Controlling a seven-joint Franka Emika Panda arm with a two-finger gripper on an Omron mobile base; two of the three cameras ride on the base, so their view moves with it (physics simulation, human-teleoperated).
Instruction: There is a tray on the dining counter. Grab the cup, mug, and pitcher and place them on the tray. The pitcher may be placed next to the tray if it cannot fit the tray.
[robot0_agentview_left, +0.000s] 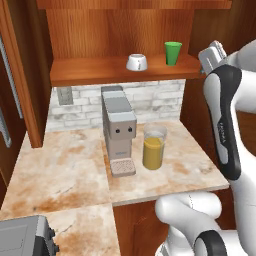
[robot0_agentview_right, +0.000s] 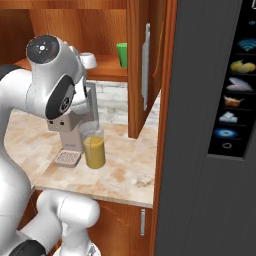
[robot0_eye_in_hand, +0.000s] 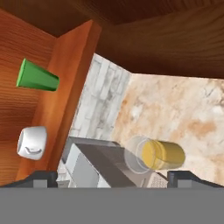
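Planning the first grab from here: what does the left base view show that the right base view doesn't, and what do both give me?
Left base view alone: the whole wooden shelf with the mug and cup unobstructed, a wall outlet, and a grey appliance at the lower left corner. Right base view alone: a tall dark panel with lit icons and a cabinet door with a handle; there the mug sits partly behind the arm. Both show the pitcher of orange liquid standing right beside the coffee machine on the marble counter.
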